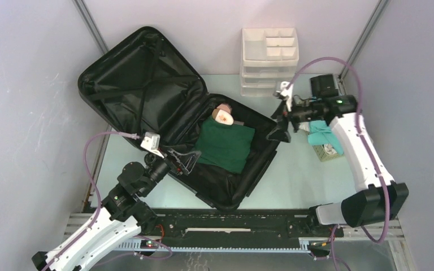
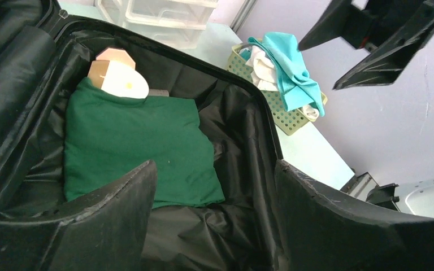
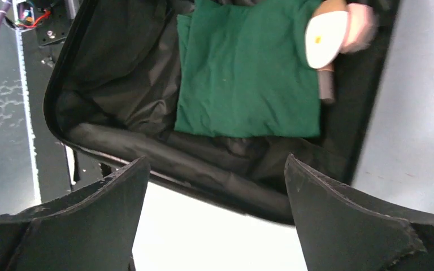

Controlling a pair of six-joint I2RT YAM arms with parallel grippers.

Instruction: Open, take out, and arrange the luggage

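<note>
On the left half of a pale green table, a large black hard-shell suitcase lies open with items inside.

Its lid leans up toward the table's far left corner, showing black lining and crossed straps. The lower half lies flat near the table's middle. It holds a folded dark green cloth, with a small white and tan object touching the cloth's far end. The left gripper is at the suitcase's near left rim, its black fingers spread apart with nothing between them. The right gripper hovers at the suitcase's right rim, its fingers also wide apart and empty. A white three-tier plastic drawer organizer stands at the table's far edge. A pale yellow perforated basket near the right edge holds a teal cloth and something white.
</note>
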